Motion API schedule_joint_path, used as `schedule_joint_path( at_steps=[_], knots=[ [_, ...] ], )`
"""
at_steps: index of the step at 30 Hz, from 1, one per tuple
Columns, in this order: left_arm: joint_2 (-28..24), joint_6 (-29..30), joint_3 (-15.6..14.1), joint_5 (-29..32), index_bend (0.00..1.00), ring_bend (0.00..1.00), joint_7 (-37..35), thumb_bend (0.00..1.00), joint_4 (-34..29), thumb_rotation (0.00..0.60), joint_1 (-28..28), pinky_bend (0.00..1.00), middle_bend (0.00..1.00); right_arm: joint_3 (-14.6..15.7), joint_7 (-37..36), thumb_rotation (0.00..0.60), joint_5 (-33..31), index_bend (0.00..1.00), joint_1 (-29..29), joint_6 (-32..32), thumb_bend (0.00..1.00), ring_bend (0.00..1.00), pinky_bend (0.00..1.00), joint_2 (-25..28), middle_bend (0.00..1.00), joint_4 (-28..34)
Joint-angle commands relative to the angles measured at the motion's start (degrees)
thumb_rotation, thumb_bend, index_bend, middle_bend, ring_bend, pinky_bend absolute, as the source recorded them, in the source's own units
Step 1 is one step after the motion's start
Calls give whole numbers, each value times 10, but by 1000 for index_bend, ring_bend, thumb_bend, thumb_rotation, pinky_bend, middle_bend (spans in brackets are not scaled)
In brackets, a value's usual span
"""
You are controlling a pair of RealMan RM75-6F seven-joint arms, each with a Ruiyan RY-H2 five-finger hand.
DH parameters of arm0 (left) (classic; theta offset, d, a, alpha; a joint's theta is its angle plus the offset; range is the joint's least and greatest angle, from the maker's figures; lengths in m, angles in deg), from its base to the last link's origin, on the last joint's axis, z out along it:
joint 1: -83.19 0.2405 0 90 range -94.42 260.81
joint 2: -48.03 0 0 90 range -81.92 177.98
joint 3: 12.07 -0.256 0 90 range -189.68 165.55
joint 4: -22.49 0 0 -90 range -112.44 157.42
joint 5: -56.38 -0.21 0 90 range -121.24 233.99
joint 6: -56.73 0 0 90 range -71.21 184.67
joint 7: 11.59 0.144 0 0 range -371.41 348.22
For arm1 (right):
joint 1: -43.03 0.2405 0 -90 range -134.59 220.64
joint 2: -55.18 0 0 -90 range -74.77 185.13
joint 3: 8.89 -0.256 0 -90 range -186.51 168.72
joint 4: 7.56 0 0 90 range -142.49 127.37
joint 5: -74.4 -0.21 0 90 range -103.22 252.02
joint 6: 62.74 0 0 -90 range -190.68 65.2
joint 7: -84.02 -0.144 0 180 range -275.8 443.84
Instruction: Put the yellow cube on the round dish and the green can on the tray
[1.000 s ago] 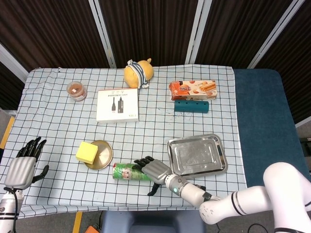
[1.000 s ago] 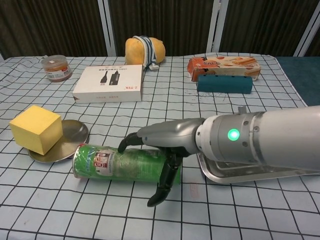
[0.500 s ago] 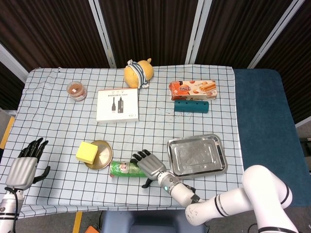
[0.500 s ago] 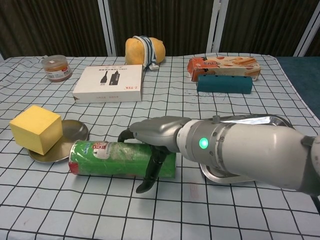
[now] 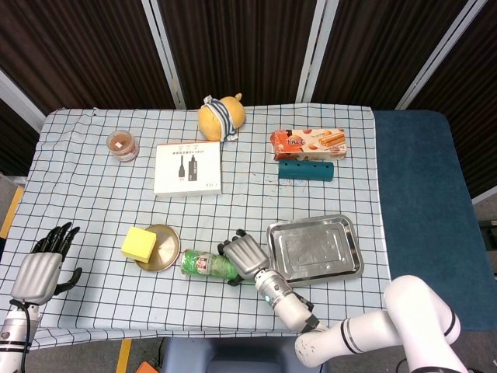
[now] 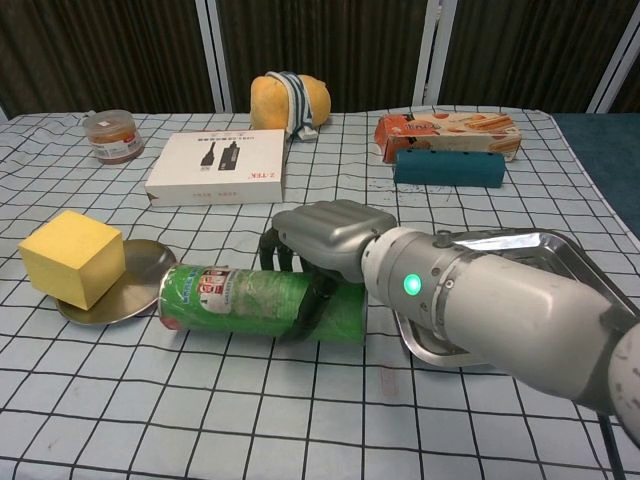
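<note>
The green can lies on its side on the checked cloth, between the round dish and the tray. My right hand grips the can's right end, fingers curled over its far side and thumb on the near side. The yellow cube rests on the left edge of the round metal dish, overhanging it. The steel tray lies just right of my right hand, with nothing on it. My left hand hangs open at the table's front left edge.
Farther back lie a white box, a small jar, a yellow plush toy, an orange biscuit box and a teal block.
My right hand has gone from being open over the can to closing around its right end. The can has shifted slightly right and farther from the front edge. The left hand has barely moved.
</note>
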Motion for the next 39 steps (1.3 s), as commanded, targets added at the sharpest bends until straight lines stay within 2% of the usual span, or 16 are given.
schedule_joint_path(
  at_steps=[1,4,7,10,14,18,21,23,26,29,32,34,37,39],
  knots=[
    [0,-1,0,0,0,0,0,389,0,600,0,189,0,-3,-3,600,5,714,-6,2,61,507,322,7,523,7],
    [-1,-3,1,0,0,0,2,390,0,600,0,190,0,-3,-10,600,20,724,-20,11,65,513,329,31,529,34],
    [-2,-5,0,1,0,0,5,391,-3,600,1,191,0,20,-23,600,61,724,-63,55,65,513,329,122,529,121],
    [-4,-4,2,4,0,0,5,390,-6,600,2,191,0,41,-60,600,106,724,-97,68,65,513,329,182,529,152],
    [-6,-3,4,7,0,0,4,390,-9,600,4,191,0,77,-129,600,181,723,-149,85,65,513,329,237,529,145],
    [-7,-5,5,9,0,0,6,391,-12,600,5,193,0,112,-180,600,241,715,-193,92,66,500,329,268,529,105],
    [-7,-7,4,8,0,0,7,392,-13,600,4,193,0,121,-199,600,255,702,-212,86,66,446,329,277,523,85],
    [-6,-8,4,6,0,0,7,392,-13,600,4,193,0,122,-208,600,259,672,-221,77,65,400,327,282,473,71],
    [-6,-10,3,3,0,0,8,391,-14,600,4,194,0,119,-207,600,263,601,-231,67,65,328,300,285,370,53],
    [-6,-11,2,1,0,0,8,390,-14,600,4,195,0,113,-206,600,263,482,-236,51,66,234,238,285,272,41],
    [-7,-13,2,0,0,0,5,389,-14,600,3,196,0,108,-213,600,262,241,-239,28,66,117,162,286,128,33],
    [-7,-15,2,0,0,0,4,389,-14,600,3,196,0,105,-221,600,266,140,-241,16,66,58,136,287,62,28],
    [-8,-16,1,-1,0,0,5,391,-15,600,3,197,0,100,-234,600,278,21,-245,5,65,3,107,289,3,23],
    [-8,-16,1,-1,0,0,4,392,-15,600,3,197,0,98,-244,600,286,0,-249,3,65,0,95,294,0,23]
  ],
)
